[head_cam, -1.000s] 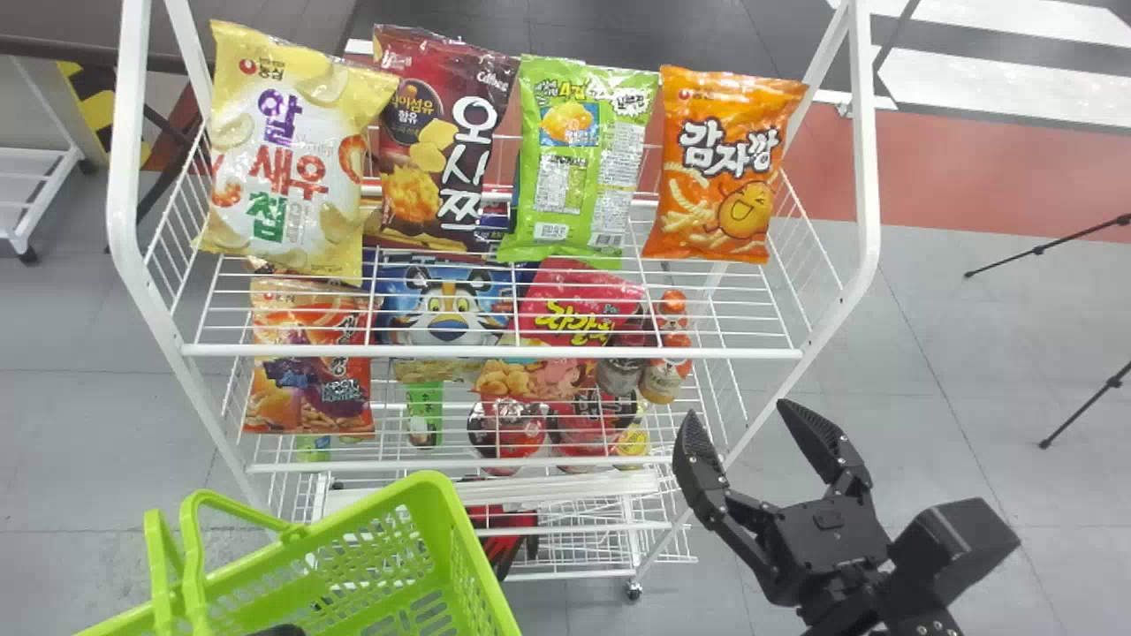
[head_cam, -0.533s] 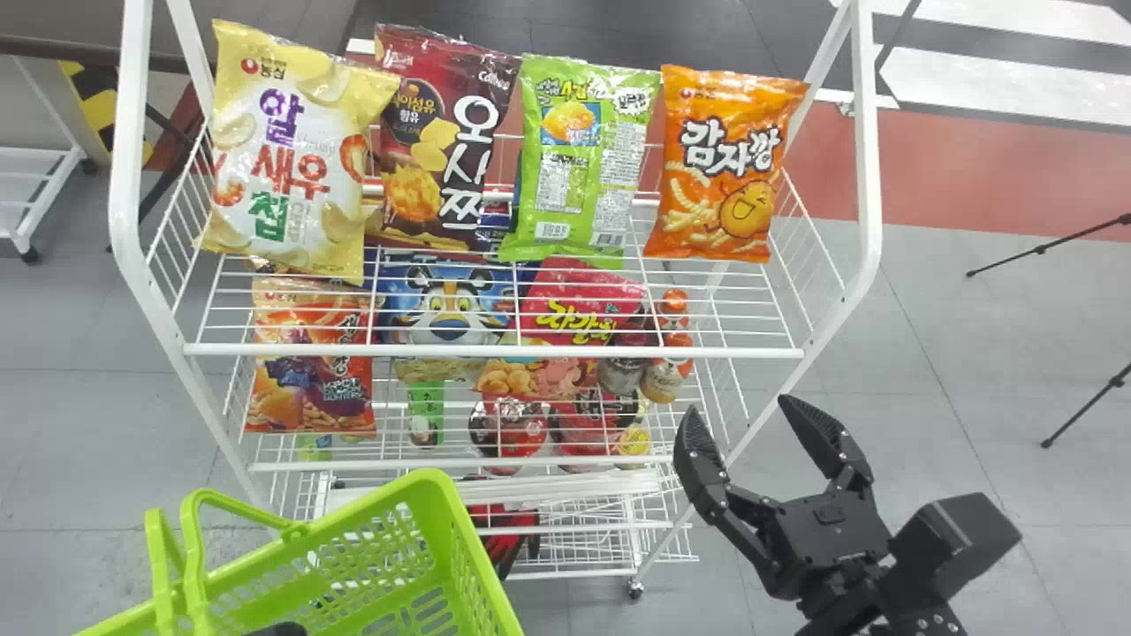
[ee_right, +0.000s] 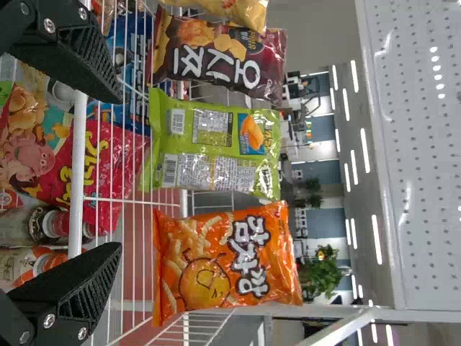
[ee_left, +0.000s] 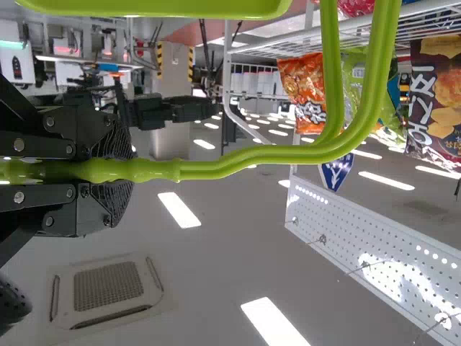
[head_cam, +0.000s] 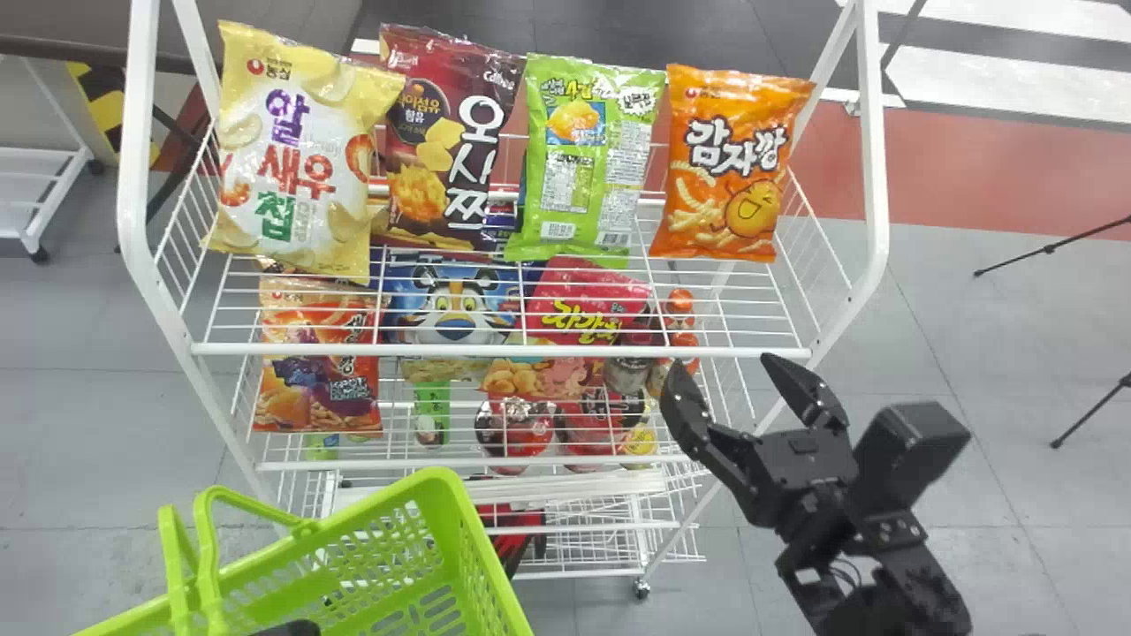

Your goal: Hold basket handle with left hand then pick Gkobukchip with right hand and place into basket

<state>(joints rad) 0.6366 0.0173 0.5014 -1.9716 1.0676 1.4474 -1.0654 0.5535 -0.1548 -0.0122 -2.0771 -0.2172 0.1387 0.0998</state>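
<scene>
Lime-green plastic basket [head_cam: 440, 482] sits nearest me, its looped handle [ee_left: 238, 158] pinched firmly in my left gripper [ee_left: 117, 170], while my right arm has just started: over the last half second my black two-fingered right gripper [head_cam: 724, 364] has moved forward to the rack, near the top shelf's front rail [head_cam: 495, 351], so I judge the reach for the bag is beginning. Its fingers stand wide apart, with nothing between them and nothing touched. Beyond the white rail, the bright green, glossy packet that I take for the Gkobukchip [head_cam: 583, 159] stands upright on the shelf, between a dark red-brown bag [head_cam: 442, 141] and an orange bag [head_cam: 733, 163]. I still need to come up and leftward, minding the orange neighbour, which a spread finger could knock.
</scene>
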